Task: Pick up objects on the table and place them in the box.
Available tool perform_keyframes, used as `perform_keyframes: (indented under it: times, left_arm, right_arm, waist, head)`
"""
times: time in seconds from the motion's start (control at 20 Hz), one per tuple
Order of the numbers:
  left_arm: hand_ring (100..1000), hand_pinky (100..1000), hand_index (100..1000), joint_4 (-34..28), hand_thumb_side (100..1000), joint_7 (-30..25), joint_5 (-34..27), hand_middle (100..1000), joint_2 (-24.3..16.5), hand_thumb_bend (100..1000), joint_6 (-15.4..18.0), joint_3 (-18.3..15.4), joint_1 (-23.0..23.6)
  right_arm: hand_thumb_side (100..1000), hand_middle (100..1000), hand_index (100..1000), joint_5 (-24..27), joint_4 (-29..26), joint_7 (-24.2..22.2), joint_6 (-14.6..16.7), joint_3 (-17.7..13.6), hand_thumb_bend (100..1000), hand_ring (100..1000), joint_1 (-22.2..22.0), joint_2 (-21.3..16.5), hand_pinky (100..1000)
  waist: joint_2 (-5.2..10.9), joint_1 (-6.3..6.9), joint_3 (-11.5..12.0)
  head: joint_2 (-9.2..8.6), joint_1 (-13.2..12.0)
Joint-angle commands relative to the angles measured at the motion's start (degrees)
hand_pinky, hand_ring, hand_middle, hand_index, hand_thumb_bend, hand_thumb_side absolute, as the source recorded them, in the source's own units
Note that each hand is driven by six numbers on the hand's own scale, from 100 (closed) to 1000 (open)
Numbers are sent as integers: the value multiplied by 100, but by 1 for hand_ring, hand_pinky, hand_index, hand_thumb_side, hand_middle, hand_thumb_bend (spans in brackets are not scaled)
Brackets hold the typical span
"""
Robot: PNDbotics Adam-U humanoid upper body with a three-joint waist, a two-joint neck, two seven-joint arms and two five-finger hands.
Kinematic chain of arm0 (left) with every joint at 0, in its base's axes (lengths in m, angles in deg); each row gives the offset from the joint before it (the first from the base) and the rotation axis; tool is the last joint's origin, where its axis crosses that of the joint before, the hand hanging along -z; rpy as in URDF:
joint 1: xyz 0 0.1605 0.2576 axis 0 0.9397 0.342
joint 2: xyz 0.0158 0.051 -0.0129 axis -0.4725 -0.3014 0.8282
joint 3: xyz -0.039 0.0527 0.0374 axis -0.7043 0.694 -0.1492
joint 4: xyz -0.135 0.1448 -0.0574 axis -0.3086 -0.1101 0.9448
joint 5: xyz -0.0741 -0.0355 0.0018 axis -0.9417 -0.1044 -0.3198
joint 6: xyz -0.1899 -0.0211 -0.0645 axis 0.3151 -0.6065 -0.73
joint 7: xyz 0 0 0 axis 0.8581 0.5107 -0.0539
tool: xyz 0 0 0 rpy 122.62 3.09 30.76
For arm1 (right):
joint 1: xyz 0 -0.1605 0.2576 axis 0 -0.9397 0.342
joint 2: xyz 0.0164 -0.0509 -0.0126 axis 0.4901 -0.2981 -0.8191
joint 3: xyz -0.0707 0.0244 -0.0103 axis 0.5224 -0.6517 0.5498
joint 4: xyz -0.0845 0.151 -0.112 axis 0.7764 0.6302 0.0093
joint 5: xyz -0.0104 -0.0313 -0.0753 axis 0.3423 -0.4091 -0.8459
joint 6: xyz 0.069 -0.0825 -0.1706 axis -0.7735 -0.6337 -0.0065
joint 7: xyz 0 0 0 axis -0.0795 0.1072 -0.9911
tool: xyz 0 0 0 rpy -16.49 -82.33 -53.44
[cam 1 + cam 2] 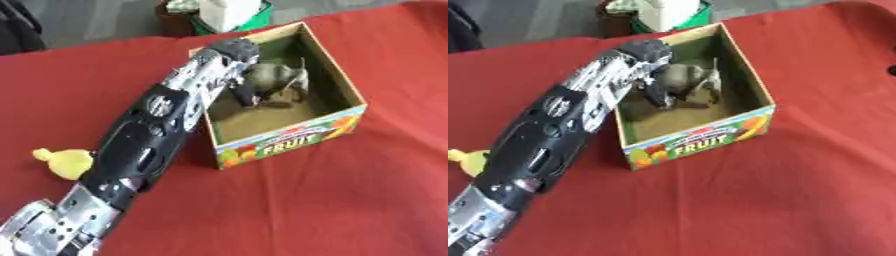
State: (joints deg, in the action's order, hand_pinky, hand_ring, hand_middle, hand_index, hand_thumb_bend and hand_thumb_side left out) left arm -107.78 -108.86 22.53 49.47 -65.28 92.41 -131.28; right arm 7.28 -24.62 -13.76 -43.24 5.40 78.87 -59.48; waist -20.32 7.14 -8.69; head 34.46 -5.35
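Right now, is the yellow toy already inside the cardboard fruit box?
No, the yellow toy lies on the red tablecloth beside the robot's left arm, outside the cardboard fruit box.

Red tablecloth [350, 200]; green container [229, 17] beyond far edge (white contents).

Box [289, 141], centre of frame: front panel reads "FRUIT"; smaller arched lettering above it is illegible.

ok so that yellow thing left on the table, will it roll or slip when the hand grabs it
The yellow object looks rounded with a small nub at one end, so it may roll or wobble if nudged. It seems small, so probably light. The left arm hides part of it, so its surface is unclear.
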Motion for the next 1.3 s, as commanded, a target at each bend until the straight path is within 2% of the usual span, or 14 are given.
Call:
perform_keyframes:
  times: [0.05,0.1,0.15,0.2,0.25,0.3,0.35,0.4,0.45,0.7,0.85,1.1,1.3]
  left_arm:
    - [650,722,622,-15,140,-194,9,580,-20,100,60,-79,-100]
    - [676,737,657,-13,110,-235,33,603,-21,100,66,-86,-100]
    - [713,763,711,-17,134,-260,65,639,-27,100,64,-92,-103]
    - [713,763,711,-27,134,-270,96,639,-32,100,59,-98,-105]
    - [756,794,777,-42,265,-256,126,696,-40,235,42,-109,-109]
    - [779,811,811,-57,357,-227,154,728,-48,373,18,-118,-112]
    - [806,829,853,-69,411,-194,180,765,-56,489,-5,-120,-116]
    - [818,835,871,-75,432,-173,199,783,-63,538,-13,-119,-119]
    - [861,861,923,-79,510,-160,216,845,-72,721,-13,-119,-125]
    - [931,893,999,-100,572,-124,375,931,-124,931,17,-135,-145]
    - [954,908,1000,-106,593,-97,417,963,-136,1000,13,-156,-143]
    - [962,914,1000,-194,601,-60,339,966,-154,1000,40,-170,-149]
    - [958,912,1000,-457,598,-105,201,964,-244,958,28,-159,-183]
  right_arm:
    - [1000,624,813,57,-109,-22,-29,-9,100,771,82,-32,684]
    - [1000,624,813,65,-109,-26,-36,-8,100,771,83,-29,685]
    - [1000,623,813,70,-109,-28,-41,-11,100,771,80,-28,685]
    - [1000,623,813,73,-109,-28,-44,-15,100,771,76,-26,685]
    - [1000,623,813,74,-109,-28,-47,-18,100,771,70,-23,685]
    - [1000,623,813,75,-109,-28,-51,-21,100,771,65,-20,685]
    - [1000,623,813,74,-109,-30,-55,-22,100,771,61,-17,685]
    - [1000,623,813,72,-109,-35,-59,-22,100,771,59,-16,685]
    - [1000,623,813,69,-109,-39,-65,-23,100,771,56,-14,685]
    - [1000,622,813,70,-109,-44,-79,-24,100,771,55,-5,685]
    - [1000,622,813,72,-109,-46,-84,-26,100,771,55,3,685]
    - [1000,622,813,72,-109,-53,-93,-28,100,771,46,11,685]
    - [1000,622,814,66,-109,-46,-112,-41,100,771,9,22,686]
  waist:
    - [105,-42,0]
    - [104,-43,1]
    - [103,-43,-1]
    - [101,-44,-3]
    - [99,-45,-6]
    - [96,-47,-10]
    - [94,-48,-13]
    - [91,-50,-16]
    - [89,-51,-17]
    - [81,-59,-22]
    - [79,-62,-26]
    - [86,-72,-12]
    - [114,-80,39]
  head:
    - [-38,14]
    - [-37,14]
    - [-35,9]
    - [-33,4]
    - [-32,0]
    - [-30,-3]
    - [-29,-6]
    - [-29,-11]
    - [-29,-15]
    - [-35,-35]
    - [-38,-42]
    - [-32,-39]
    - [9,-13]
